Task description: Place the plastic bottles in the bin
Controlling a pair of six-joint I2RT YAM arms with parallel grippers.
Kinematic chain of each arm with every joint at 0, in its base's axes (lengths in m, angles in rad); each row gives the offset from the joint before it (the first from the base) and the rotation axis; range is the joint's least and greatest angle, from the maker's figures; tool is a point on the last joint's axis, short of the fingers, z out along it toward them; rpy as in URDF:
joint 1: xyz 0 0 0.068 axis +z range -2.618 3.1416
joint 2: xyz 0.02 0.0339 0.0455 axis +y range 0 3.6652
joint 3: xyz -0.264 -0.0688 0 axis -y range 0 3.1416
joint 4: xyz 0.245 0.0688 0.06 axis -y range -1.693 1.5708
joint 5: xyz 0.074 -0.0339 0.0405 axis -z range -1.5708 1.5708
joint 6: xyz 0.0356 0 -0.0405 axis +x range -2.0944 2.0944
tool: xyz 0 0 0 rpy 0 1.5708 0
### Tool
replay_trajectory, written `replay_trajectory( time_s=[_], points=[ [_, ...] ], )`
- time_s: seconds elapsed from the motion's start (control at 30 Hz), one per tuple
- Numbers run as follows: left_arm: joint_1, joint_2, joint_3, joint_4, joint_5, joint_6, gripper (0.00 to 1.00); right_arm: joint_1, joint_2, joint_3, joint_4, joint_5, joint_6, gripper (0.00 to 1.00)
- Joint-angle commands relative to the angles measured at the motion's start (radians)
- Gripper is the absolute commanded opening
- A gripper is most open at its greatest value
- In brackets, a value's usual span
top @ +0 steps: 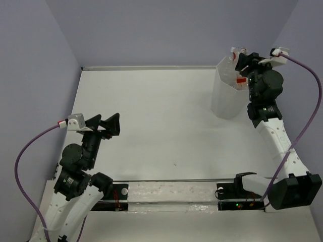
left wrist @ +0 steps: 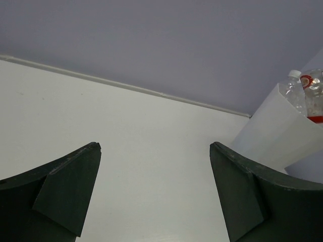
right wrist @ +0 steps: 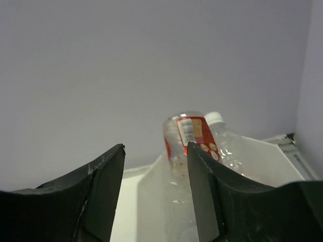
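Already inside the translucent white, angular-rimmed bin [top: 224, 96] at the worktop's [top: 151, 111] far right corner stand clear, crinkled plastic bottles [right wrist: 227, 143], one red-labelled, their necks poking above the rim. Just above them the right claw [right wrist: 155, 151] hovers, jaws parted, gripping nothing. Well apart, the left claw [left wrist: 155, 145] gapes wide and empty.

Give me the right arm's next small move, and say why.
Probably lower the right gripper to push the red-labelled bottle down into the bin. Its jaws stand open with nothing gripped, the red-labelled bottle sticks up out of the bin beside a white-capped bottle, and the top view shows no bottle on the table.
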Motion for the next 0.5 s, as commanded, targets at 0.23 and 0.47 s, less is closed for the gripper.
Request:
replay_trajectory(
  time_s=[0.23,0.47],
  points=[
    [0.003,0.019,-0.002,0.049,0.016,0.019,0.99,-0.006,0.128,-0.013,-0.108,0.191,-0.004,0.53],
    [0.003,0.014,-0.002,0.05,0.026,0.016,0.99,-0.015,0.156,-0.036,-0.168,0.214,-0.009,0.58]
  ],
)
